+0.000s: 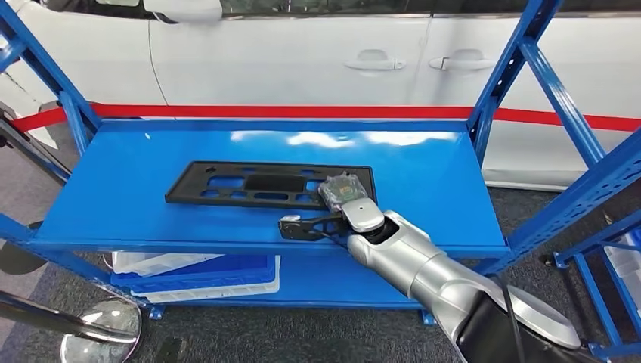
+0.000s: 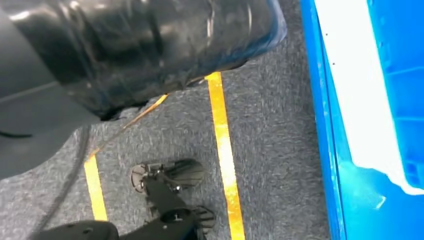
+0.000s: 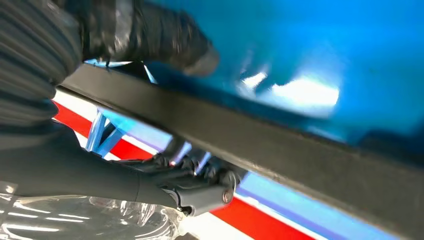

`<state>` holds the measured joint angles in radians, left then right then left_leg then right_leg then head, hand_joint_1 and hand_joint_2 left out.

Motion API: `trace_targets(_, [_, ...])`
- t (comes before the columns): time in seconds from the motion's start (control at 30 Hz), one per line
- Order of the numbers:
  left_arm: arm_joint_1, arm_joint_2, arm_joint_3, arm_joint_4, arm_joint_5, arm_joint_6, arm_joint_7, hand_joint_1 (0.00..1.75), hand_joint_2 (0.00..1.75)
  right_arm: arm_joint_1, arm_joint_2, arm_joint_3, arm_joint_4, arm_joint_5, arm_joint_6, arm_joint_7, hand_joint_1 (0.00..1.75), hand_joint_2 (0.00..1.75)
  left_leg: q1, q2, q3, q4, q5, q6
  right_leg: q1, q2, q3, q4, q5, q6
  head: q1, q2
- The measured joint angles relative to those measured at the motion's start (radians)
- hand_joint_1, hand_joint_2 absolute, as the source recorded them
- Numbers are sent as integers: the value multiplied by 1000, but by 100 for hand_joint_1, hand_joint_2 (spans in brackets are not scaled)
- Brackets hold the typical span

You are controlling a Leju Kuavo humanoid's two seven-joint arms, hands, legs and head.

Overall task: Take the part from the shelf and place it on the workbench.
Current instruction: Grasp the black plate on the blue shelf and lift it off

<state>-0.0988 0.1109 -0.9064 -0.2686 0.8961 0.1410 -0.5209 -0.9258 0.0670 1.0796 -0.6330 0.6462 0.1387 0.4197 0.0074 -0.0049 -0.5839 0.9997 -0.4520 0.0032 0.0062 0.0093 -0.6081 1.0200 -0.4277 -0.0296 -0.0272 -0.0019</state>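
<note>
**Grasp on shelf part at one end only: risk of tilt and snag**

The blue shelf [image 1: 151,181] carries the part [image 1: 249,185], a long, flat black panel with cut-outs, lying flat on the upper deck, near the middle and slightly toward the near edge. A white car stands beyond the shelf on the far side; white and blue bins sit on the lower level.

The right robot hand [image 1: 332,208] is at the part's right end. In the right wrist view its dark fingers lie over the panel edge [image 3: 280,145] with the thumb beneath, so it appears closed on that edge; how firm the hold is I cannot tell.

Judgement: held at one end, the long panel could droop or twist on lifting, drag its left end across the deck, or strike the right upright [image 1: 503,83]. A shallow edge grip could let it slip.

The left robot hand [image 2: 170,200] hangs over the floor, holding nothing; whether its fingers are spread is unclear.
</note>
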Motion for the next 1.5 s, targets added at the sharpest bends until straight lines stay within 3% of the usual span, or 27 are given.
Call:
trace_targets(0.1, [1,2,1,0,3,-26,-24,0,0,-5,-2,0,0,0,-13,-5,175,175,7,3,8,-12,8,12,0,-1,-10,28,-22,16,2,0])
trace_targets(0.23, [-1,2,1,0,3,-39,-37,0,0,-9,-3,-1,-1,1,-33,-11,175,175,10,5,11,-15,9,20,-10,-2,-109,245,-124,32,4,0])
trace_targets(0.27, [-1,2,1,0,3,-41,-38,0,0,-9,-3,-1,-2,2,-39,-12,175,175,11,4,11,-14,8,20,-13,-2,-122,271,-124,35,4,0])
trace_targets(0.3, [0,3,2,0,2,-43,-39,0,0,-10,-3,-1,-3,3,-45,-14,175,175,13,4,12,-12,6,18,-17,-2,-117,260,-106,38,4,0])
trace_targets(0.37, [0,3,1,0,2,-46,-39,0,87,-13,-3,-1,-10,7,-56,-18,175,175,17,1,13,-2,-2,12,-24,-3,-64,148,-44,42,4,0])
trace_targets(0.43, [-1,4,1,0,3,-47,-39,0,175,-16,-1,-1,-20,13,-66,-23,175,175,15,-3,7,11,-11,0,-25,-3,-17,50,-16,39,4,0])
trace_targets(0.6, [0,4,1,0,1,-46,-33,0,175,-18,4,-1,-45,18,-79,-31,175,175,16,-2,-3,23,-23,-23,-22,-2,-10,26,-16,9,1,0])
trace_targets(0.67, [-1,5,1,0,1,-51,-33,0,175,-18,5,-1,-53,19,-82,-33,175,175,16,0,-41,107,-71,-28,-24,-3,-8,22,-15,0,-1,0])
trace_targets(0.73, [0,5,2,0,3,-62,-33,0,175,-17,6,-1,-58,20,-86,-35,175,175,15,1,-103,235,-121,-29,-20,-3,-8,22,-16,-5,-2,0])
trace_targets(0.77, [2,5,2,0,4,-66,-33,0,175,-16,6,-1,-61,22,-87,-36,175,175,15,1,-123,271,-126,-27,-17,-3,-8,22,-16,-6,-2,0])
trace_targets(0.8, [3,5,2,0,4,-69,-33,0,175,-15,6,-1,-63,23,-90,-37,175,175,15,1,-128,273,-112,-25,-15,-3,-7,22,-17,-7,-2,0])
trace_targets(0.87, [3,5,2,0,4,-70,-34,0,175,-14,6,-1,-72,29,-104,-39,175,175,13,1,-90,175,-44,-16,-12,-1,-4,23,-18,-7,-2,0])
trace_targets(0.93, [1,6,2,0,7,-69,-34,0,175,-15,6,-1,-89,38,-133,-41,175,175,6,0,-40,62,0,-6,-8,2,-5,23,-19,-5,-2,0])
trace_targets(1.0, [-1,7,2,0,16,-60,-33,0,175,-16,5,-2,-114,51,-168,-38,175,175,0,-1,-25,25,0,-1,-6,3,-10,22,-17,3,-2,0])
trace_targets(1.1, [1,6,5,0,34,-31,-19,0,175,-19,-3,-12,-171,82,-218,-19,175,175,6,1,-20,10,5,10,-6,3,-17,33,-28,18,0,0])
trace_targets(1.17, [1,4,7,0,39,-4,1,0,175,-23,-13,-23,-216,110,-242,0,175,175,10,3,-15,3,8,18,-7,1,-51,110,-73,27,3,0])
trace_targets(1.23, [0,2,8,0,39,27,26,0,175,-25,-26,-35,-270,164,-268,26,175,175,9,3,-14,4,7,23,-9,1,-114,239,-125,31,4,0])
trace_targets(1.27, [1,0,8,0,39,41,38,0,175,-24,-34,-41,-300,199,-282,38,175,175,8,2,-13,5,6,24,-9,0,-138,282,-133,32,4,0])
trace_targets(1.3, [1,-2,9,0,38,52,49,0,175,-23,-42,-48,-332,239,-295,49,175,175,8,2,-12,6,4,24,-10,0,-147,294,-124,33,5,0])
trace_targets(1.33, [3,-5,9,0,38,61,58,0,175,-22,-50,-55,-362,277,-307,57,175,175,8,1,-11,8,2,24,-11,0,-137,267,-98,32,5,0])
trace_targets(1.4, [4,-11,9,0,37,69,69,0,175,-19,-61,-73,-417,337,-324,64,175,175,8,0,-9,14,-6,20,-11,0,-81,141,-31,27,4,0])
trace_targets(1.47, [2,-16,9,0,37,76,78,0,175,-15,-67,-92,-468,384,-346,64,175,175,5,0,-12,23,-12,12,-8,1,-38,47,-4,20,4,0])
trace_targets(1.5, [2,-18,9,0,38,78,83,0,175,-12,-70,-101,-491,401,-357,64,175,175,4,-1,-14,24,-13,7,-6,2,-33,35,-8,17,4,0])
